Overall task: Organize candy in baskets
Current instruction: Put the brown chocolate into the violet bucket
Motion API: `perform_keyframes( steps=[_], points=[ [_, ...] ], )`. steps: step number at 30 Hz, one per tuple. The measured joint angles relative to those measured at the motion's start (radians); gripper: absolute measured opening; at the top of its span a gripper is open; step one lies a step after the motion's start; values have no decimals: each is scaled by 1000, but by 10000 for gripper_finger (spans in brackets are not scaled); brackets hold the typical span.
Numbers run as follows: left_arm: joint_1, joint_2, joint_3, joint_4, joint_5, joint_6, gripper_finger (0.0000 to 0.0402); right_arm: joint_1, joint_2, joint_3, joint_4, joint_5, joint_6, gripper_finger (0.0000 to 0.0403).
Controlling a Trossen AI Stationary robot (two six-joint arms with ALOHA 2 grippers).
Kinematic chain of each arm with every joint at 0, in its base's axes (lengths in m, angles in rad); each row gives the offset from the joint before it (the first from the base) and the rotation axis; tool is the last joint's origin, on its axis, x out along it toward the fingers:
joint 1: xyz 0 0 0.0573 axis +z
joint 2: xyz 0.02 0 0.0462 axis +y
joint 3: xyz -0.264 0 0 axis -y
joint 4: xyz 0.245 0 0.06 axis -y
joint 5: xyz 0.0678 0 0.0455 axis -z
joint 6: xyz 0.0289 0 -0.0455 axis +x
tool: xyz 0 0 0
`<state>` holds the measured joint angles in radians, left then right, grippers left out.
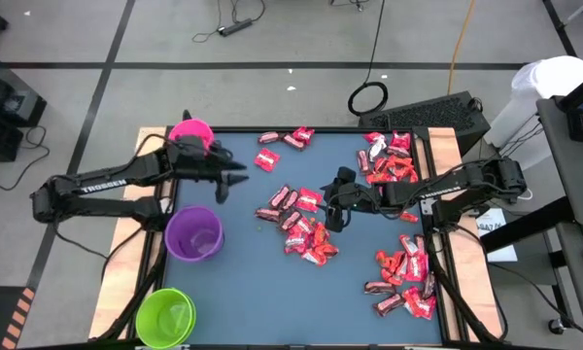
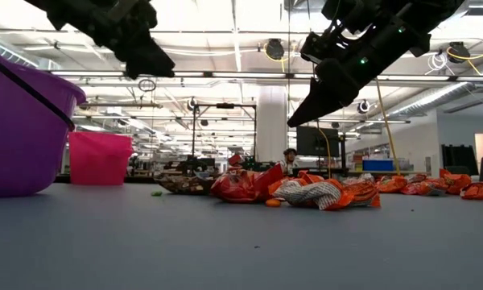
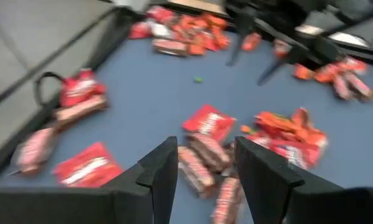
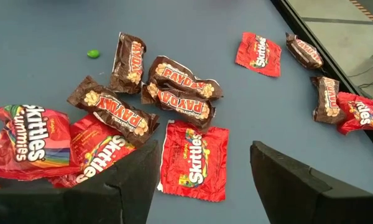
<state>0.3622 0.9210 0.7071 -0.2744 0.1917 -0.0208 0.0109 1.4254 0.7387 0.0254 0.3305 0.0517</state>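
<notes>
Nearest the camera in the high view, at the lower left of the frame, the lime green basket (image 1: 165, 317) sits at the table's corner with the purple basket (image 1: 193, 234) just above it and the pink basket (image 1: 189, 131) at the upper left. The candy (image 1: 304, 233) on the table lies in a central heap, in clusters along the right edge and in a small group at the back edge with a lone red packet near it. The right gripper (image 1: 336, 216) hangs over that heap with fingers spread and nothing between them; in its wrist view a red Skittles packet (image 4: 193, 160) lies just beside the brown PayDay bars (image 4: 177, 93), so a descent here could pinch two kinds at once or skid off the flat wrapper. The left gripper (image 1: 235, 175), beside the pink basket, shows parted, empty fingers; if both arms reach for the middle they could collide.
</notes>
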Motion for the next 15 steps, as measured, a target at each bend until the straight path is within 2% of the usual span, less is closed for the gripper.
perform_keyframes(
  steps=[6, 9, 15],
  points=[
    [-120, 135, 0, 49, -22, -41, 164, 0, 0, 0, 0, 0, 0, 240],
    [-175, 221, 0, 90, -106, -79, 164, 0, 0, 0, 1, 0, 0, 240],
    [-249, 390, 0, 102, -159, 0, 164, 0, 0, 0, 1, -8, 0, 240]
  ],
)
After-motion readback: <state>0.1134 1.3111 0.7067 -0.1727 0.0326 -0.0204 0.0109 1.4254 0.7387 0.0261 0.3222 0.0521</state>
